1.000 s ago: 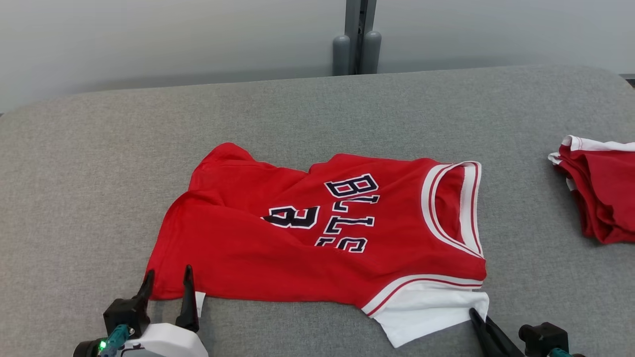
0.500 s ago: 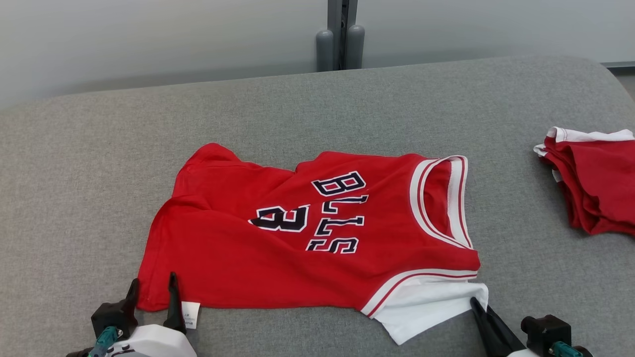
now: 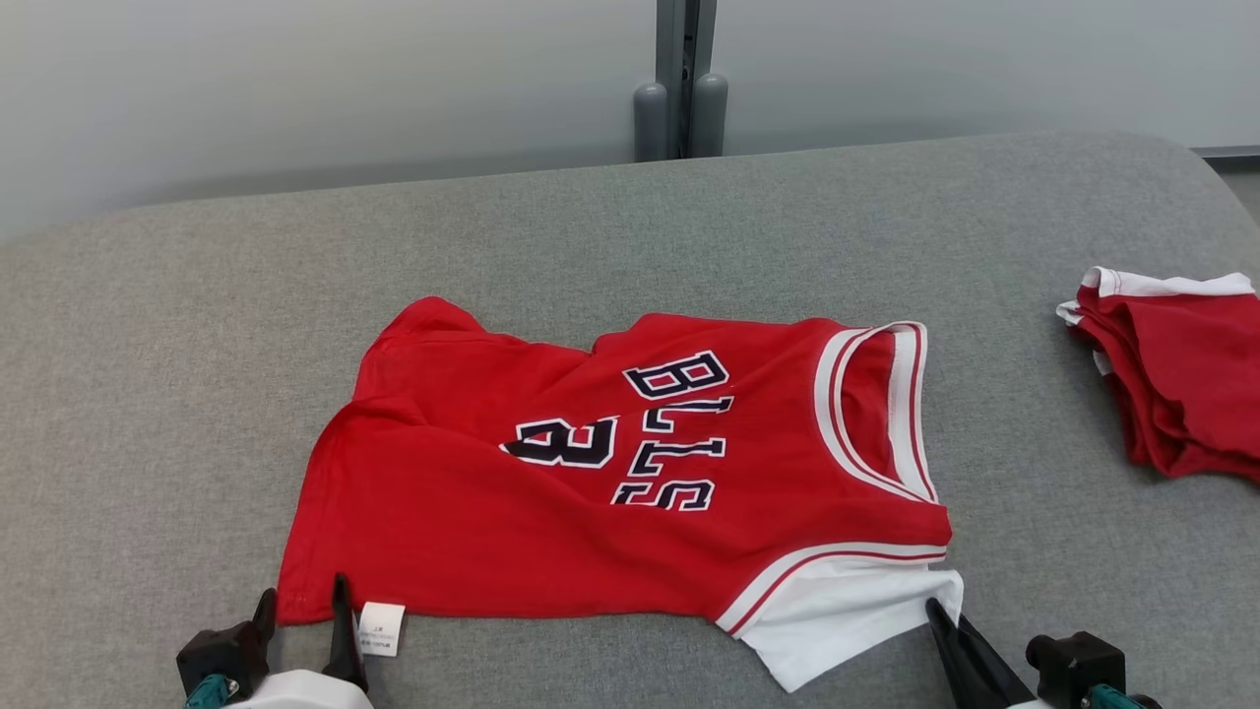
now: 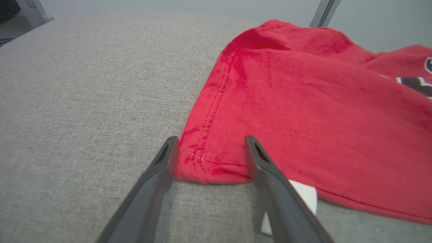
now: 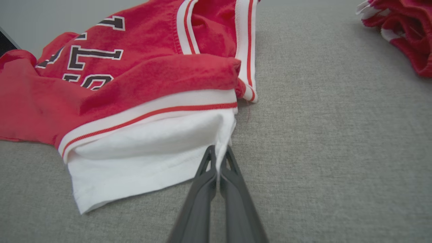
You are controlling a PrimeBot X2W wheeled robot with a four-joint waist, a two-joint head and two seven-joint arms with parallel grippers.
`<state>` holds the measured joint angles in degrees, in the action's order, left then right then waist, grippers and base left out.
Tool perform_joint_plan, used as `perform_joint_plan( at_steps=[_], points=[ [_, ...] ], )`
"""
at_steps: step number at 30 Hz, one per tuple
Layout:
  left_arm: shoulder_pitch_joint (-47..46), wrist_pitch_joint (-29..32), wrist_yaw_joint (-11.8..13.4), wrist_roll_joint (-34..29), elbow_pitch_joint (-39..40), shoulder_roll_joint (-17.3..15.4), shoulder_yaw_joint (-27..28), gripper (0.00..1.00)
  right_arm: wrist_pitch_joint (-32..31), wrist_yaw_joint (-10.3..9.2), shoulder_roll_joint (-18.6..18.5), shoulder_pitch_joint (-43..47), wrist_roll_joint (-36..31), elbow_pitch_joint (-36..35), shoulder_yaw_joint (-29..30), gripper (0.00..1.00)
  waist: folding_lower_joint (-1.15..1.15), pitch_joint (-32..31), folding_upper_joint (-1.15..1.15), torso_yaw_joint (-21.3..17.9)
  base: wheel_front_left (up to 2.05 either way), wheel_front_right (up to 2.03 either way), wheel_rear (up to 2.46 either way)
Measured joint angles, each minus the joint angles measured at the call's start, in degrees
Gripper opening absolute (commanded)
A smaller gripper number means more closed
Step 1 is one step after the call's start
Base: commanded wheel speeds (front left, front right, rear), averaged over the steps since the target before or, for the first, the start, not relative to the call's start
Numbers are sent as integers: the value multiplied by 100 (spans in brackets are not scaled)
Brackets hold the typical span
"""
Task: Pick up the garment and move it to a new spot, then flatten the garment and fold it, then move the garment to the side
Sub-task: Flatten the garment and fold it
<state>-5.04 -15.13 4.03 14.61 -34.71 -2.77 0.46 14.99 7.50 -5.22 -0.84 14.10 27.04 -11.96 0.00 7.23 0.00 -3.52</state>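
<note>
A red jersey, the garment (image 3: 610,492), lies spread on the grey cushioned surface (image 3: 197,345), its neckline to the right and a white sleeve (image 3: 847,620) at the near right. My left gripper (image 3: 303,591) is open at the garment's near left corner. In the left wrist view its fingers (image 4: 212,140) straddle the red hem corner (image 4: 209,168), beside a white label (image 4: 303,195). My right gripper (image 3: 933,609) is shut on the edge of the white sleeve (image 5: 145,152), and the cloth is pinched between its fingertips (image 5: 220,150).
A pile of other red and white clothes (image 3: 1181,374) lies at the right edge of the surface, also seen in the right wrist view (image 5: 401,30). A grey post (image 3: 681,98) stands against the pale wall behind. Bare grey cushion surrounds the garment.
The head camera has shifted, so the whole picture sits a little differently. My left gripper shows lower in the view, still open at the hem corner. My right gripper stays shut on the sleeve.
</note>
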Motion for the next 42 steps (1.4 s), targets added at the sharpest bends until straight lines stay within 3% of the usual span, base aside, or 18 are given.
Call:
perform_joint_plan(
  at_steps=[11, 12, 13, 14, 22, 29, 36, 42],
  points=[
    [20, 1, 49, 192, -242, 0, -29, 100, -1, 0, -11, 20, 9, -5, -53, 0, 0, -113, 0, 15, 0, 0, 0],
    [20, 1, 48, 192, -252, 4, -33, 93, 0, 0, -12, 20, 12, -11, -57, 0, 0, -115, 0, 17, 0, 0, 0],
    [18, 1, 9, 183, -256, 0, -40, 37, 0, 0, -14, 20, 19, -18, -58, 0, 0, -115, 0, 18, 0, 0, 0],
    [14, 1, 7, 163, -247, 0, -38, 0, 0, 0, -14, 20, 21, -21, -65, 0, 0, -113, 0, 19, 0, 0, 0],
    [-17, 1, -97, 43, -101, 1, 19, 0, -1, 0, -13, -6, 96, -80, -68, 0, 0, -140, 0, -5, 0, 0, 0],
    [-96, 2, -270, -133, 520, 1, 120, 0, -1, 0, 7, -291, 417, -678, 43, 0, 0, -264, 0, -42, 0, 0, 0],
    [-635, 4, -556, -533, 1526, -15, 301, 0, -1, -1, -285, -1183, 762, -1474, 166, 0, 0, -515, 0, -86, 0, 0, 0],
    [-1611, 4, -793, -867, 1913, -341, 330, 0, -1, -1, -631, -2309, 927, -1849, 261, 0, 0, -649, 0, -62, 0, 0, 0]
  ],
)
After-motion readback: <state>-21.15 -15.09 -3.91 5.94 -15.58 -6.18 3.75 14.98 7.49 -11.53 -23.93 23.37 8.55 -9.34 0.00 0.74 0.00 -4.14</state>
